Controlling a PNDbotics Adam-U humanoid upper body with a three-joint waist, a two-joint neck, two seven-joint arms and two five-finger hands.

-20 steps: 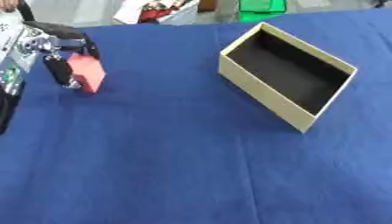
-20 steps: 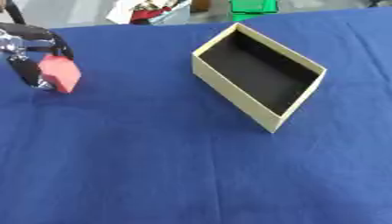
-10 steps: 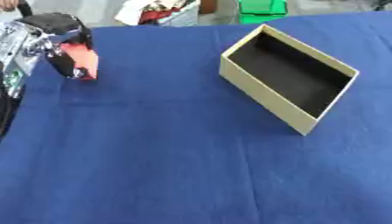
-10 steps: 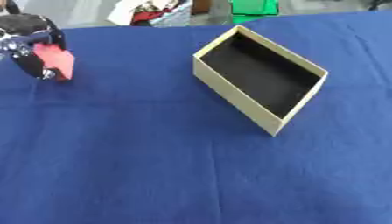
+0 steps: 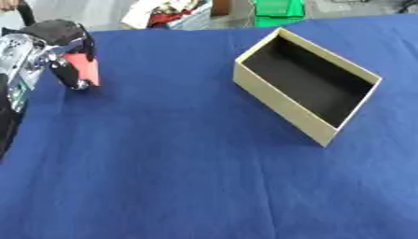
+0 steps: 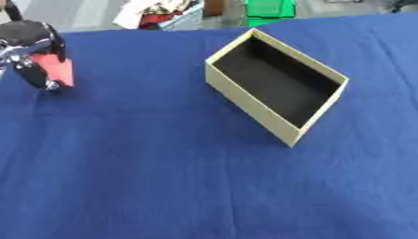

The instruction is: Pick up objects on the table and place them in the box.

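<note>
My left hand (image 5: 57,42) is at the far left of the blue table, fingers curled round a small red block (image 5: 84,68), held a little above the cloth. An open tan box (image 5: 303,82) with a black inside lies askew at the right of centre, nothing in it. The right hand shows in neither view.
The blue tablecloth (image 5: 188,177) covers the whole table. Beyond its far edge lie a green crate (image 5: 277,7) and a heap of red and white things (image 5: 163,9).
The left hand with the red block has shifted slightly toward the far left edge. The box has not moved.
</note>
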